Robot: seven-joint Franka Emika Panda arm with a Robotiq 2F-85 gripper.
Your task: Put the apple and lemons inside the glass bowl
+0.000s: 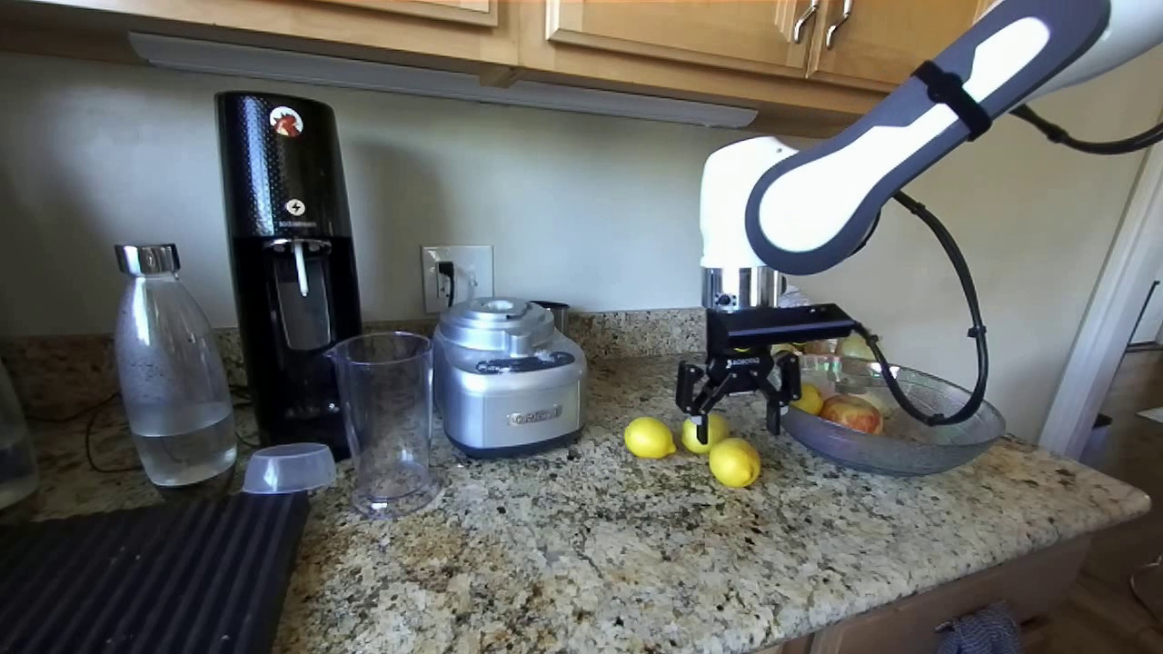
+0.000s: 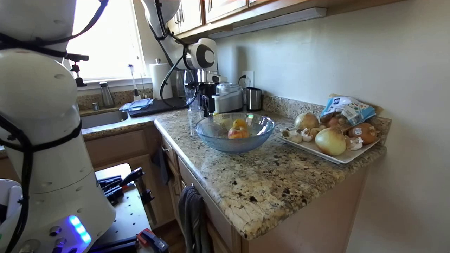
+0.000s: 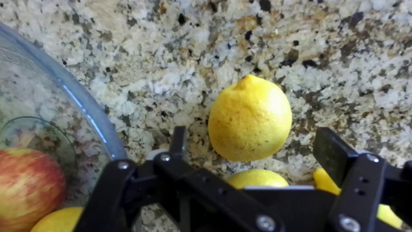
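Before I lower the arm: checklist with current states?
1. Black two-jawed end effector open, holding nothing: ok.
2. Rounded bright-yellow lemon centred sideways between the jaws in the wrist view: ok.
3. Jaws clear of lower lemon and rightmost lemon in that view: cannot tell, both partly hidden.
4. Round red-and-yellow apple in wide clear-glass bowl: ok.
5. All lemons in the bowl: not ok; fourth lemon inside, other three on speckled stone counter.

In bowl (image 1: pixel 895 459): apple (image 1: pixel 852 414), lemon (image 1: pixel 808 400) | on counter (image 1: pixel 545 554), in an exterior view: three lemons (image 1: pixel 735 462) left of bowl, food processor (image 1: pixel 536 404) left of lemons | in an exterior view: plate (image 2: pixel 348 156) right of bowl
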